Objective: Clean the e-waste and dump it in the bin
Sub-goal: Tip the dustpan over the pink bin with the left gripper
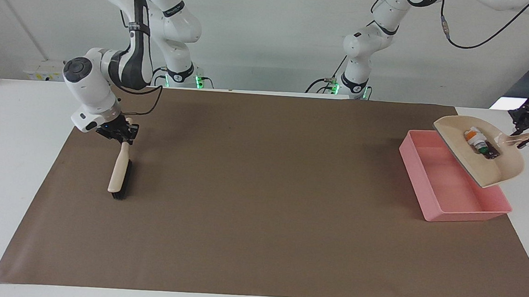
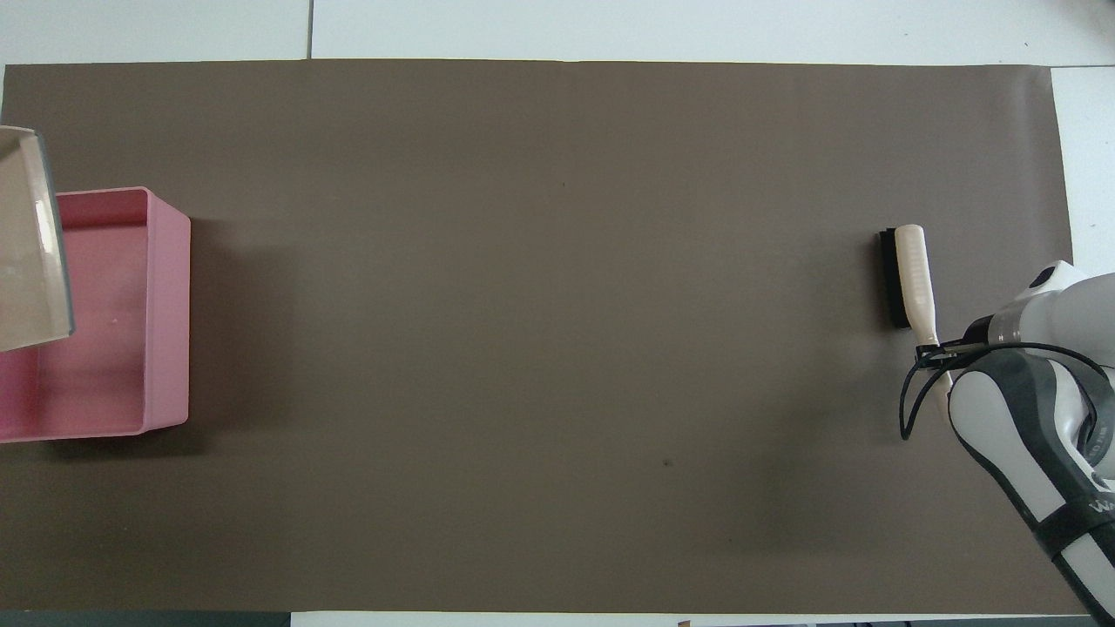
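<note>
My left gripper [image 1: 525,136] is shut on the handle of the beige dustpan [image 1: 490,169] and holds it raised and tilted over the pink bin [image 1: 465,215]. The e-waste lies in the pan near the handle: a white cylinder with green markings [image 1: 475,137] and a dark brown one [image 1: 490,151]. In the overhead view only the pan's lip [image 2: 35,244] shows over the bin [image 2: 170,322], and the left gripper is out of view. My right gripper [image 1: 123,135] is shut on the handle of a beige brush [image 1: 119,175] whose black bristles rest on the mat.
A brown mat [image 1: 260,212] covers most of the white table. The bin stands on the mat at the left arm's end. The brush [image 2: 910,274] stands at the right arm's end, and the right arm [image 2: 1028,418] covers its handle from above.
</note>
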Motion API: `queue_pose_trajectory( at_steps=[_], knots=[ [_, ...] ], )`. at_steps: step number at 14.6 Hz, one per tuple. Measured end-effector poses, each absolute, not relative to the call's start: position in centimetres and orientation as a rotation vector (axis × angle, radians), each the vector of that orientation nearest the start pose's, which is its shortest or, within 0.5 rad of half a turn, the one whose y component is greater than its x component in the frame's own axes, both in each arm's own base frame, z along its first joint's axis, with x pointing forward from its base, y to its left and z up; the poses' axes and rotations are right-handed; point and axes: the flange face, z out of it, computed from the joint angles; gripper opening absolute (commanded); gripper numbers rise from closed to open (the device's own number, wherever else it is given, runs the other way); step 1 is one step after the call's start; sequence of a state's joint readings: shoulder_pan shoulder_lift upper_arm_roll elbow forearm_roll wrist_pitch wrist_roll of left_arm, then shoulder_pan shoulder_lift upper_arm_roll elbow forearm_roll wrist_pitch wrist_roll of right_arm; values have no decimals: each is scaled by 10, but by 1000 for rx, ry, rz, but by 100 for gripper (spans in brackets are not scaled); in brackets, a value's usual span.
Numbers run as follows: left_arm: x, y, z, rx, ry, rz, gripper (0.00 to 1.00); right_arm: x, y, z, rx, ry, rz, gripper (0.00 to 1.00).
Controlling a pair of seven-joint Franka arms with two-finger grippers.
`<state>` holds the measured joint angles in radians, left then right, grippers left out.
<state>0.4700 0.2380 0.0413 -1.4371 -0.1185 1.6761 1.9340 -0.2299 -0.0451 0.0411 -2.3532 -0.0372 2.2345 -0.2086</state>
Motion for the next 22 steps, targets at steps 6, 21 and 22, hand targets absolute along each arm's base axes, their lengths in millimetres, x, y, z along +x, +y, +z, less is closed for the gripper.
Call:
queue_pose_trajectory(
  at_steps=[6, 21, 22],
  knots=[
    [577, 330, 563, -2047, 2077, 82, 0, 521, -79, 436, -3175, -97, 17, 99],
    [592, 291, 534, -1604, 1953, 540, 0, 539, -24, 616, -3174, 209, 99, 99],
    [587, 285, 535, -1583, 1919, 542, 0, 539, -24, 616, -3174, 208, 104, 99]
  ],
)
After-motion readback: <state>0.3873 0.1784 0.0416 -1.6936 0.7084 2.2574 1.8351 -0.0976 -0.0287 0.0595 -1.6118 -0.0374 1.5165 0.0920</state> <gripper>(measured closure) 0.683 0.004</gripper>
